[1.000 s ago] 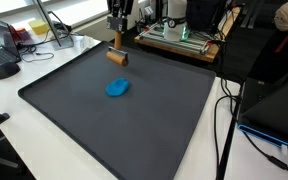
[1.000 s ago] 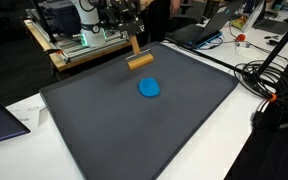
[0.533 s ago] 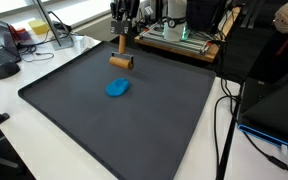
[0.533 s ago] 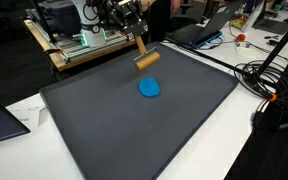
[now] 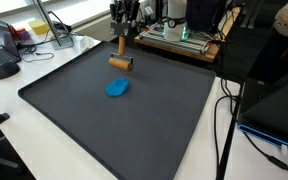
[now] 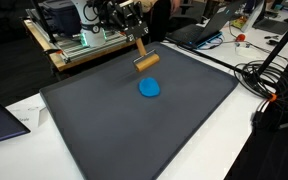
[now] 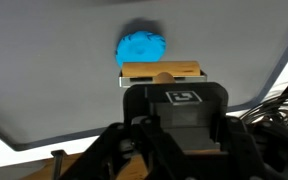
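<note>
Covering the near and middle part of the white table, a dark grey mat fills most of both exterior views. Near its middle lies a blue lump, alone and well apart from the edges. Just beyond it, toward the far edge, a wooden roller hangs with its round head low over the mat and its handle pointing up. The head does not touch the mat. The gripper is clamped on the top of that handle, its fingers drawn together around it. In the wrist view the head sits between gripper and lump. Farther back stands a metal-framed machine, and black cables trail down the right side.
</note>
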You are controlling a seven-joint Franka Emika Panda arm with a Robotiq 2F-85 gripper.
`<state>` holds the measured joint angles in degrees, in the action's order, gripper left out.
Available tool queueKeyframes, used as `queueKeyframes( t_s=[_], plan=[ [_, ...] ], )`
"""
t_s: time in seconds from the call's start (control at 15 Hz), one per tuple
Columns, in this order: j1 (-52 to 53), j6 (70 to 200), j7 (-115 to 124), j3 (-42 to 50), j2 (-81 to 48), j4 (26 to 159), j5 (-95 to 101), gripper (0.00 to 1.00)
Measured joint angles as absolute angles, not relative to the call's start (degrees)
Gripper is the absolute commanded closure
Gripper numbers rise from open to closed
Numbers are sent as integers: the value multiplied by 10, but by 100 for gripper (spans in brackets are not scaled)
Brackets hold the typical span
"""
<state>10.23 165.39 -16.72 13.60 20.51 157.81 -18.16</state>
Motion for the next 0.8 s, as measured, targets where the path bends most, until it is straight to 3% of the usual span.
queueKeyframes(
  t_s=[0.8],
  plan=[
    [42, 1632, -111, 53, 65, 1453, -55, 77]
  ],
)
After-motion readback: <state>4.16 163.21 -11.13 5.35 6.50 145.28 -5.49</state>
